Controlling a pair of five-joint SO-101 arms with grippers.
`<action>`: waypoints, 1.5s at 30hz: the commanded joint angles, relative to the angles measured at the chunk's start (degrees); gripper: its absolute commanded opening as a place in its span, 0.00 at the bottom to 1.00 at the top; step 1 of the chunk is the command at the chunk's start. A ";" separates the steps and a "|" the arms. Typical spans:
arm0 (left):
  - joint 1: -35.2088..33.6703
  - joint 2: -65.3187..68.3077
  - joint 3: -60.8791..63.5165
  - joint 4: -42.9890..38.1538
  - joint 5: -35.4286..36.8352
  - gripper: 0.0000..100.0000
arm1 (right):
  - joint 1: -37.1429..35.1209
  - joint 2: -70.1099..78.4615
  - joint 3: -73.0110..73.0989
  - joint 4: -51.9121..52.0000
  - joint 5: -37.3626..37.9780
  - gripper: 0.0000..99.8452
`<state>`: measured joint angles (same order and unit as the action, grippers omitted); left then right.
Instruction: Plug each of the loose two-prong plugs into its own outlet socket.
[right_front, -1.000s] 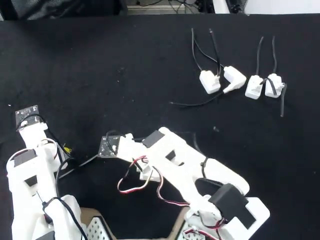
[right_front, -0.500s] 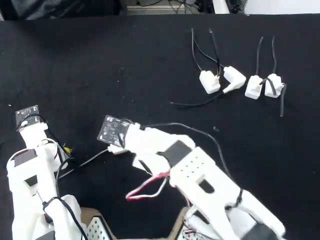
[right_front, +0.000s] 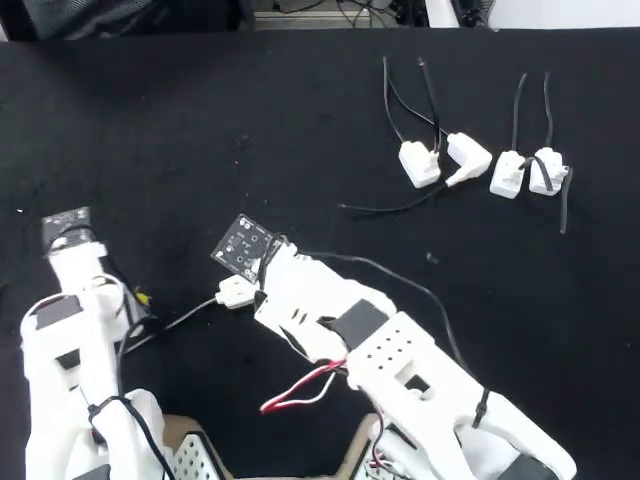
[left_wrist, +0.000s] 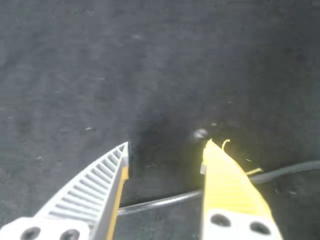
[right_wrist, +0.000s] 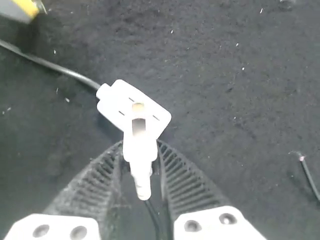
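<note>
In the right wrist view my right gripper (right_wrist: 139, 148) is shut on a white two-prong plug (right_wrist: 137, 135). The plug is held above a white outlet socket (right_wrist: 131, 106) lying on the black table. The socket's black cable (right_wrist: 45, 64) runs off toward the left arm. From the high view that socket (right_front: 234, 292) shows just beside the right arm's wrist, near the table's front left. My left gripper (left_wrist: 166, 147) stands open over the table, one grey finger and one yellow finger (left_wrist: 225, 182). The same black cable (left_wrist: 160, 201) crosses between them.
Several more white plugs and sockets with black leads lie at the back right: one pair (right_front: 420, 163) near another (right_front: 508, 173). A loose black wire (right_front: 385, 208) trails in front of them. The left arm's yellow finger (right_wrist: 19, 8) shows at the right wrist view's edge.
The right arm has unfolded and swung its wrist away from the front edge and rightward; the white socket now shows beside it. The left arm shifted slightly.
</note>
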<state>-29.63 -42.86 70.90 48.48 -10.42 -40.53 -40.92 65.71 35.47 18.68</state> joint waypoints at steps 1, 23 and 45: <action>4.97 -1.23 -5.49 3.25 0.35 0.24 | 0.79 -3.21 0.31 -2.46 -0.62 0.01; 24.84 -13.63 -6.99 4.22 14.33 0.24 | -6.24 -2.42 4.79 -10.64 -7.12 0.01; 31.96 -58.55 13.67 4.31 16.09 0.24 | -6.59 4.97 2.77 -15.91 -7.65 0.01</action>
<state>1.67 -98.86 84.53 53.14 5.49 -46.24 -36.79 72.40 21.14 11.56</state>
